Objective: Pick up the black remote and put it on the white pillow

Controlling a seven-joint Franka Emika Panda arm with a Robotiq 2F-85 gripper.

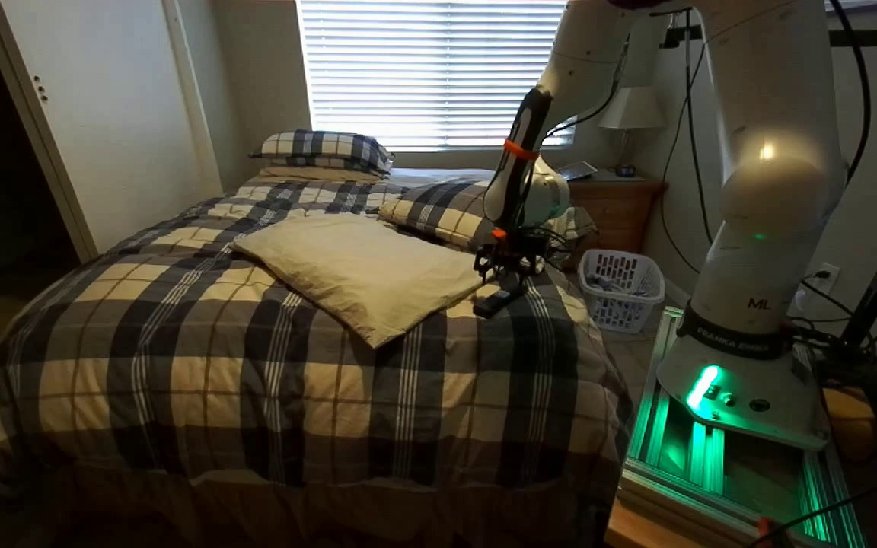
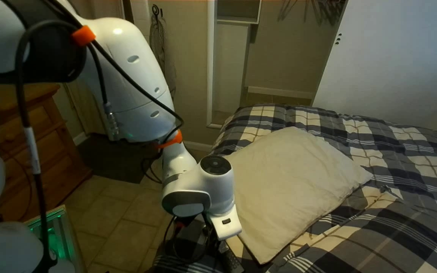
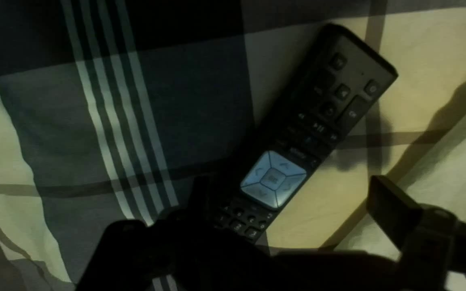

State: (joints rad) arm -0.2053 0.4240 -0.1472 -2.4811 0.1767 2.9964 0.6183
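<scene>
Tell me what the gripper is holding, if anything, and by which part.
Nothing is held: the gripper stands open over the black remote, which lies on the plaid bedding.

I get window blinds bright with light at top centre of an exterior view, a lamp on a wooden nightstand to their right, a pale door upper left. In an exterior view I make out tiled floor lower left, beside a wooden dresser.

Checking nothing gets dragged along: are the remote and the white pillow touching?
Apart. The wrist view shows plaid bedding between the remote and the white pillow, all along the remote's visible length.
</scene>
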